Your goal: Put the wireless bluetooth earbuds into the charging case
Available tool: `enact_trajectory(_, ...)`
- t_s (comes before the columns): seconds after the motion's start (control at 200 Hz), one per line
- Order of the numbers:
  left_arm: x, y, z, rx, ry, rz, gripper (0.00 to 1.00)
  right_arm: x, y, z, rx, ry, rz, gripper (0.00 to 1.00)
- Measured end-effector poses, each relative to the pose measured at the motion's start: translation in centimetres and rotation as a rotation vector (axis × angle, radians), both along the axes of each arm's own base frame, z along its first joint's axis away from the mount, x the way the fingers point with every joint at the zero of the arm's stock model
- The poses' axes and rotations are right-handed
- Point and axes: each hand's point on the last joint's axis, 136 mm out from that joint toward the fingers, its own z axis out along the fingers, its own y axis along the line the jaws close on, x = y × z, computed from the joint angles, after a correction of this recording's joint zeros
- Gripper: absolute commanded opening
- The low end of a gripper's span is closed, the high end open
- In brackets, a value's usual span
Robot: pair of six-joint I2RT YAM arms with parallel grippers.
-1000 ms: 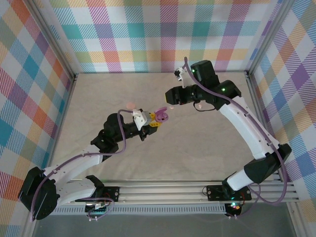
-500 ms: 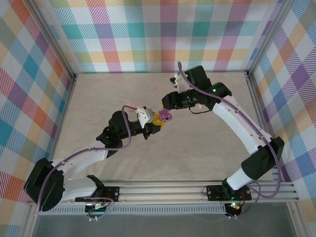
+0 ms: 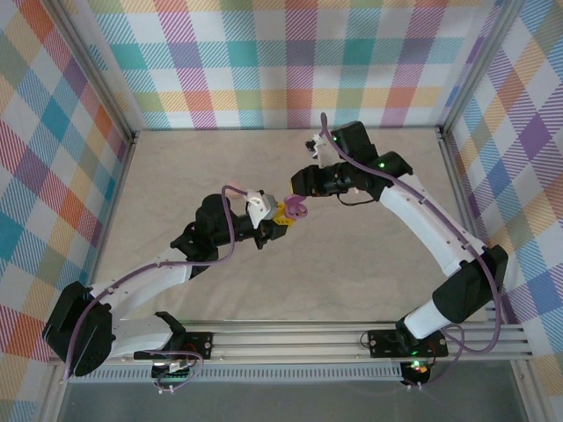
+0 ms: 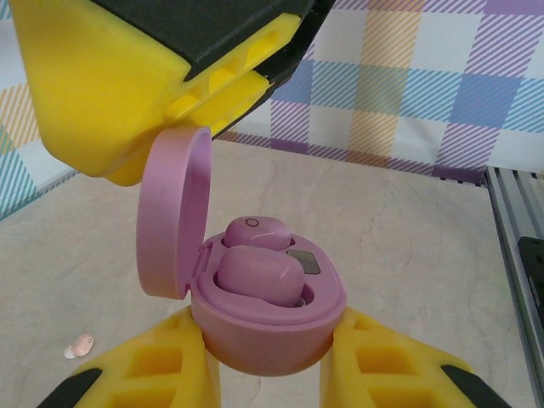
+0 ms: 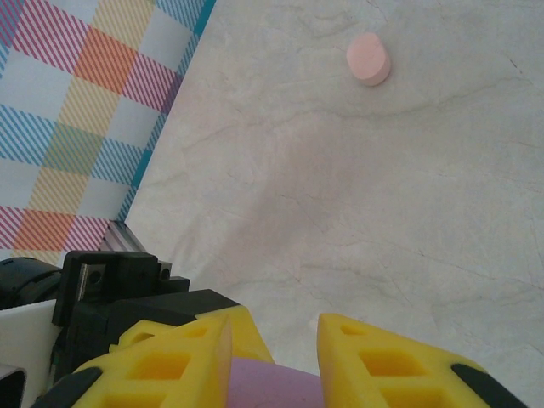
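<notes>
**Status: insertion nearly complete**

1. The left end effector is pressed onto the charging case, pinching its base between both fingers and holding it upright above the middle of the bench.
2. The lid stands open, hinged at 9 o'clock of the case body in the left wrist view.
3. Two earbuds lie in the case, one in the near well and one at 12 o'clock of it. Both appear seated, though full seating cannot be confirmed.
4. The right end effector approaches from 1 o'clock of the case in the top view. Its fingers sit on either side of the lid. Whether they clamp it cannot be told.
5. A small pale piece, possibly another earbud, lies on the bench at 8 o'clock of the case. A pink puck lies well apart.

Judgement: this case is loaded. Remaining work is probably closing the lid and handling any loose earbud.
</notes>
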Motion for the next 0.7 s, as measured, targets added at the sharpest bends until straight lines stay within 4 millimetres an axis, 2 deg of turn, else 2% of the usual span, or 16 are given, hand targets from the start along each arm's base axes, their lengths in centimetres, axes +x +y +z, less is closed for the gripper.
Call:
enact_trajectory(0.3,-0.1,0.0,-0.1,0.004,0.001,-0.004,0.01,-1.4,-0.6,0.0,0.013,0.020,-0.001,0.33)
enact_trajectory(0.495,0.2,0.0,0.6,-0.014,-0.024,0.007,0.01,-2.3,-1.2,-0.1,0.010,0.029,0.000,0.34)
enact_trajectory(0.7,0.3,0.0,0.9,-0.025,-0.029,0.016,0.02,-2.9,-2.3,0.4,0.013,0.008,-0.042,0.47)
